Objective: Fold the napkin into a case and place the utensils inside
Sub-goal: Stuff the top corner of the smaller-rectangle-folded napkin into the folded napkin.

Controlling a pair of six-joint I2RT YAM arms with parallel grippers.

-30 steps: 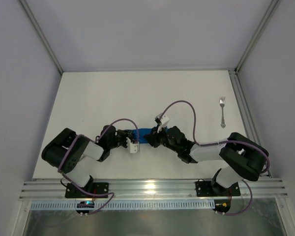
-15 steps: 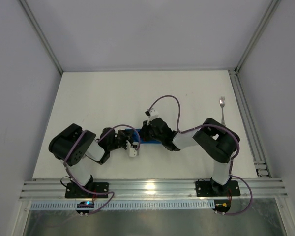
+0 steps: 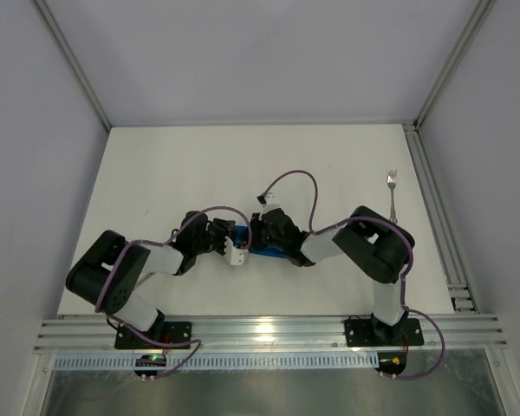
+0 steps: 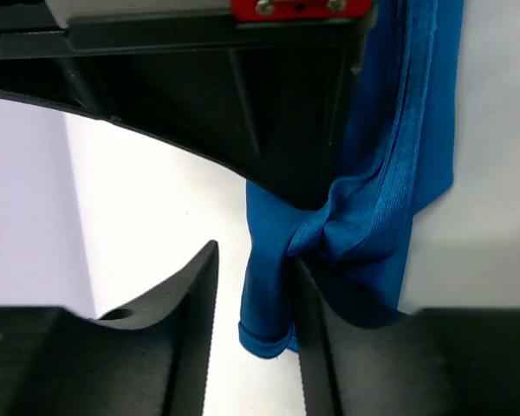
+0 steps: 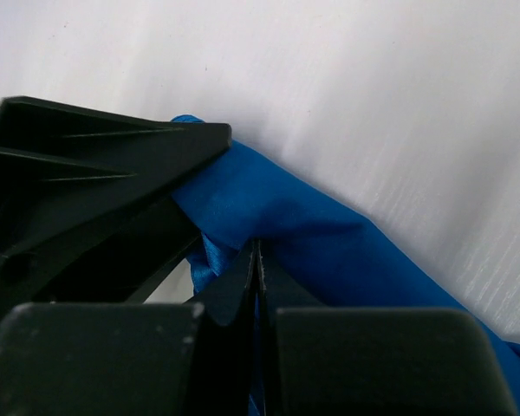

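Observation:
The bright blue napkin (image 3: 269,252) lies bunched into a narrow strip at the table's middle front, mostly hidden under both grippers. My right gripper (image 5: 257,260) is shut on a fold of the napkin (image 5: 329,234), with cloth pinched between its tips. My left gripper (image 4: 251,329) is open. A rolled end of the napkin (image 4: 399,173) hangs between its fingers (image 4: 186,303) and rests against the right one. In the top view the left gripper (image 3: 237,240) and right gripper (image 3: 258,236) almost touch. Of the utensils, a silver fork (image 3: 393,196) lies far right, clear of both arms.
A metal rail (image 3: 433,208) runs along the table's right edge just beyond the fork. Grey walls close in the back and sides. The right arm's elbow (image 3: 377,243) stands between the napkin and the fork. The right gripper's black body (image 4: 243,95) fills the top of the left wrist view.
The left gripper has opened and let go of the napkin. The right gripper closed on the cloth, and its arm swung its elbow up and left.

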